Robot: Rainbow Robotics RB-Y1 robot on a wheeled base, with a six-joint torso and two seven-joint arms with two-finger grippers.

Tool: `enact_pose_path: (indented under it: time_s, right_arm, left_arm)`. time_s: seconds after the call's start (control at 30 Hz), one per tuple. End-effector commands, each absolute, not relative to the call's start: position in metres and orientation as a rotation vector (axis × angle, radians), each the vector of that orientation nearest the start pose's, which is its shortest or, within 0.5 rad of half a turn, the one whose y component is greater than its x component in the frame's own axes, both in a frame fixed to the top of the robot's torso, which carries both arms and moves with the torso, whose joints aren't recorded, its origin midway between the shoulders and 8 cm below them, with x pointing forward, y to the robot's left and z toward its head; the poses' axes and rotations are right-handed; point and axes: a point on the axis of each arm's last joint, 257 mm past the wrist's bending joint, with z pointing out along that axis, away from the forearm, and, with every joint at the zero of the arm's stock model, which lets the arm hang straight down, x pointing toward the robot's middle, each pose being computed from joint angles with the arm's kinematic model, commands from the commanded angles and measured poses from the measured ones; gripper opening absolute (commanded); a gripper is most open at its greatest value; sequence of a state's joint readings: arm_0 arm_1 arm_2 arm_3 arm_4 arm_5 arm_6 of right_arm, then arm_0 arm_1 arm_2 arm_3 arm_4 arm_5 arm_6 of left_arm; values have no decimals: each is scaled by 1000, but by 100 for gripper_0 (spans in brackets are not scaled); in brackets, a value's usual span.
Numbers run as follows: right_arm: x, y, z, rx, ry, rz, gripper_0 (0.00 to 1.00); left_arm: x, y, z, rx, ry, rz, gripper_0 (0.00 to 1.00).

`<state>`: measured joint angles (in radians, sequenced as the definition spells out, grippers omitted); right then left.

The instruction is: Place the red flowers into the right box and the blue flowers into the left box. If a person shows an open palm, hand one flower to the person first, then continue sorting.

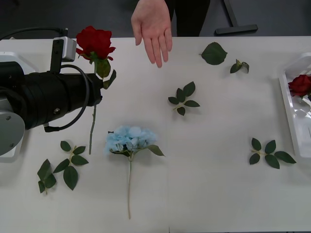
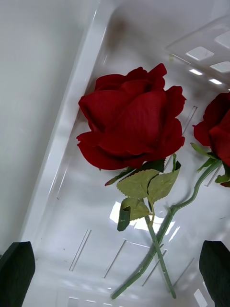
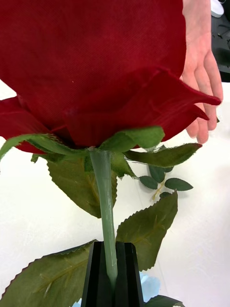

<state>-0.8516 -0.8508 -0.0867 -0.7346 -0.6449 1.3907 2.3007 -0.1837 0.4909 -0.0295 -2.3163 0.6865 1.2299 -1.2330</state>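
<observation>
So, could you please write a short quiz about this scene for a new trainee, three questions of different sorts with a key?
1. True or false: the left hand is shut on the stem of a red rose.
2. Multiple choice: where is the person's open palm? A) over the far edge of the table, beside the held rose; B) inside the glossy white tray; C) on the blue hydrangea.
3. Fill in: the right hand hovers open over the glossy tray, where ___ red roses lie, as its wrist view shows.

Key: 1 true; 2 A; 3 two.
</observation>
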Motion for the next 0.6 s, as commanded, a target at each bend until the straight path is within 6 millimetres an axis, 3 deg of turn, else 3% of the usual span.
enact_pose_path:
  time_s: [0.03,0.47,0.6]
  right_arm:
    - [535,-542,-174,-509,2663,-263,100]
    - [534,-542,-175,-517,2662,-261,100]
    - [527,-532,-181,-532,2676,-190,100]
  left_arm:
    - [459,127,-74,259,1970,-531,0]
    - [459,127,-74,259,1970,-531,0]
    - [459,127,-74,259,1970,-531,0]
